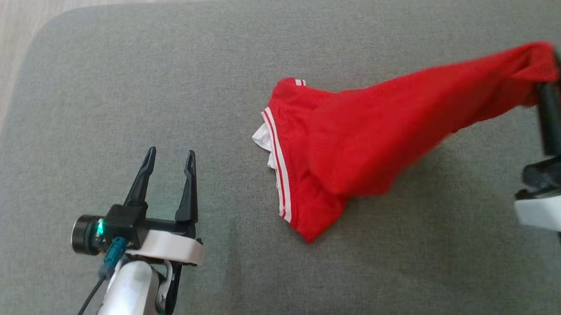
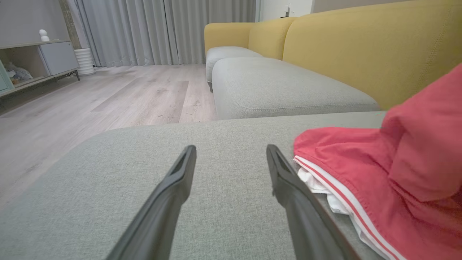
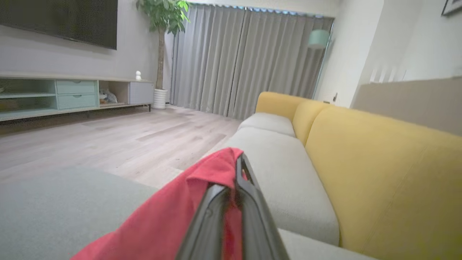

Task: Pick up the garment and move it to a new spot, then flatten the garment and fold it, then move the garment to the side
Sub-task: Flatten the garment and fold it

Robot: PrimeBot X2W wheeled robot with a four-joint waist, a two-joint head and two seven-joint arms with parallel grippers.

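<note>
Right gripper [image 1: 558,65]: fingers pressed together, pinching one end of the red shorts [image 1: 355,144], raised at the grey seat cushion's [image 1: 115,65] right edge. The rest of the shorts trails onto mid-cushion. Left gripper [image 1: 171,153]: fingers spread, empty, near the front-left corner, apart from the shorts.

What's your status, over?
Right end effector shut on red shorts, one end lifted, rest on grey cushion. Left end effector open, clear of shorts.

Head camera: looks steeply down on the grey cushion [image 1: 115,65] from above. Wrist cameras: set close over that cushion, facing along it toward the yellow sofa back [image 2: 361,54] and curtains [image 2: 144,32]. All three views share the red garment [image 1: 379,134].
</note>
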